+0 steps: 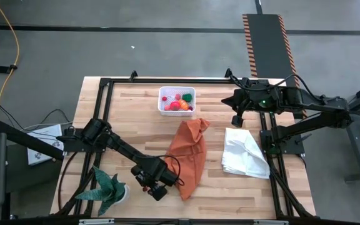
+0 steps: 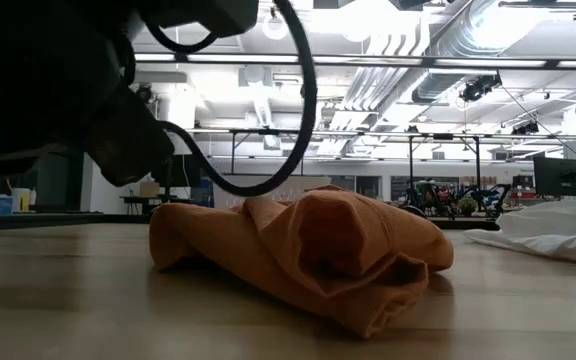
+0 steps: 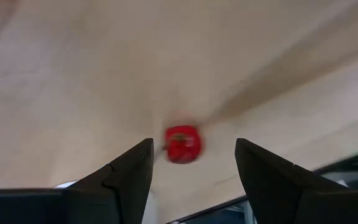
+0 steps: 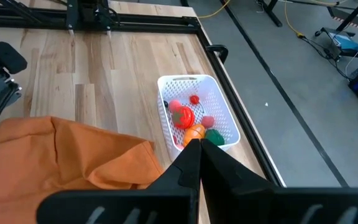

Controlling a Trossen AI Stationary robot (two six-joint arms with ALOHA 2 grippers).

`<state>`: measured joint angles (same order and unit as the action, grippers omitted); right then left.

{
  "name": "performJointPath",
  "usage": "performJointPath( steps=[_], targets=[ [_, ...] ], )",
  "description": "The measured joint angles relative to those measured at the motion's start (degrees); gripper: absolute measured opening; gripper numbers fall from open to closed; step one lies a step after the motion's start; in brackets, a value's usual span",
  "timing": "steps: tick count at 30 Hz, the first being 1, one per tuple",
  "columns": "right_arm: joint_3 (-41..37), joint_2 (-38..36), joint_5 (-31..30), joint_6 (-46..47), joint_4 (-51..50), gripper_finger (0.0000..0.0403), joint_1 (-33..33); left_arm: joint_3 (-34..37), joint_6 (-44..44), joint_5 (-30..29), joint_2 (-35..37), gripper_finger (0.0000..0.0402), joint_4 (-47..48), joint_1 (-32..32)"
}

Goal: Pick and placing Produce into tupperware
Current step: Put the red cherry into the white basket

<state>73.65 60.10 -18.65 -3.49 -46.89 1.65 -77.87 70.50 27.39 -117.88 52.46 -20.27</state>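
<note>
While the arm reaches: the left pincer [image 3: 192,163] hangs over the wood table [image 1: 136,106] with its two fingers spread wide, pinching nothing.
Red piece: a small red toy fruit [image 3: 182,144] lies on the table right between and just past those spread fingers, not touching them.
Doing it well: the pincer should likely go straight down so one finger lands on each side of the red piece. Then it should squeeze softly, since a round little thing could roll or pop away.
Nearby cloth: the orange cloth [image 1: 189,156] lies just beside the left pincer [image 1: 157,185], so the lift should stay clear of it.
Tub: the white tupperware [image 1: 162,100] sits well apart from the left pincer, beyond the orange cloth at the far side of the table.
In the tub: red, orange, pink and green produce [image 4: 191,118] is already inside.
Right pincer: the right pincer [image 4: 194,146] is pressed together, holds nothing, and waits near the tub.
</note>
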Motion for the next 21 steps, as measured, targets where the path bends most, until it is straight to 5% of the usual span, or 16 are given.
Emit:
performJointPath(
  steps=[21],
  targets=[
    [0.0, -0.02, -0.01, 0.0, 0.04, 0.0, -0.01, 0.07, -4.58, 0.04, -0.05, 0.0216, 0.12, 0.0]
  ],
)
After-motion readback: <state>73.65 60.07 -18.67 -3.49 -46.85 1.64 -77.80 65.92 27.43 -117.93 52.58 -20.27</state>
